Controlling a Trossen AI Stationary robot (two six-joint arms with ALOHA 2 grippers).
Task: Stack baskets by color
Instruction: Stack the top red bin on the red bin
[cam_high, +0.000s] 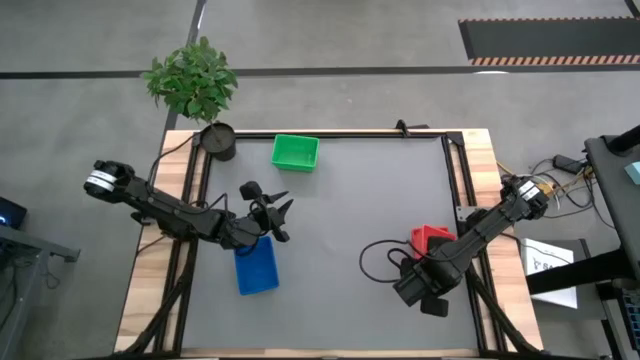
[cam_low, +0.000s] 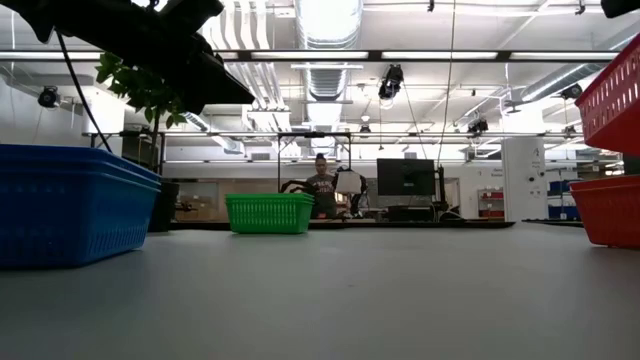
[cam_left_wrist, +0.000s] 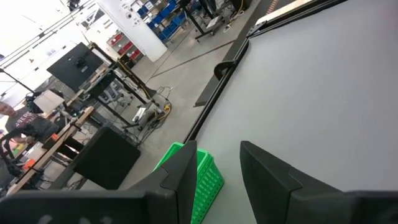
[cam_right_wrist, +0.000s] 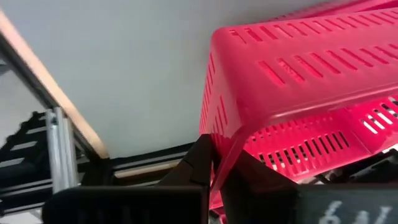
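My right gripper (cam_right_wrist: 214, 165) is shut on a red basket (cam_low: 612, 95), which hangs tilted at the table's right side above a second red basket (cam_low: 605, 210) resting on its bottom. In the high view my right arm covers most of the red baskets (cam_high: 430, 238). My left gripper (cam_high: 280, 220) hovers open and nearly level over the far end of a blue basket (cam_high: 255, 265) and touches nothing. A green basket (cam_high: 295, 152) sits near the far edge; the left wrist view shows it (cam_left_wrist: 208, 180) beyond the fingers. My right gripper pinches the red basket's side wall at a corner (cam_right_wrist: 219, 146) between its two fingers. The fingers come steeply from above. The basket is lifted clear of the table and hangs tilted over the other red basket.
A black plant pot (cam_high: 218, 140) with a leafy plant (cam_high: 190, 80) stands at the far left corner. A black cable (cam_high: 375, 260) loops in the air beside my right arm. Bare grey mat (cam_high: 350, 200) lies between the arms. A person sits in the room behind (cam_low: 322, 185).
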